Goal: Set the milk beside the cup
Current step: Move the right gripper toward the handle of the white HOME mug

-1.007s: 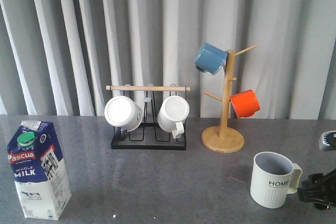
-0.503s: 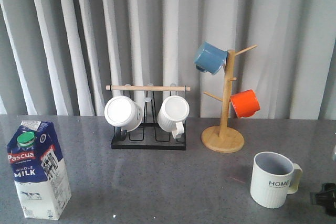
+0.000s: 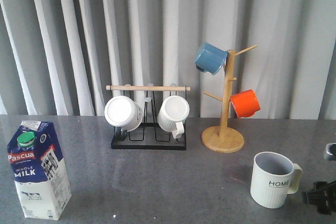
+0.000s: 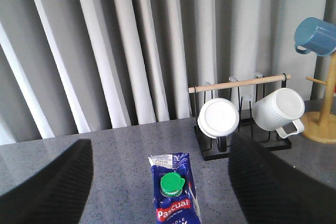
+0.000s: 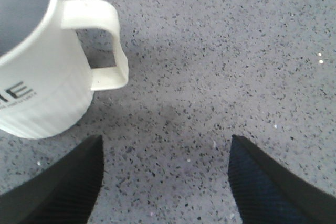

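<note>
The right tool (image 5: 164,182) hangs low over the grey worktop (image 5: 220,77) with its fingers spread wide apart and nothing between them; the cup (image 5: 42,61) stands just beside it, handle toward the tool, apparently not touched, though the front view shows only the tool's edge. The left tool (image 4: 157,182) is likewise spread wide and empty, above the milk (image 4: 175,195). The milk (image 3: 38,170) stands upright at the worktop's front left, well apart from the cup (image 3: 274,180).
</note>
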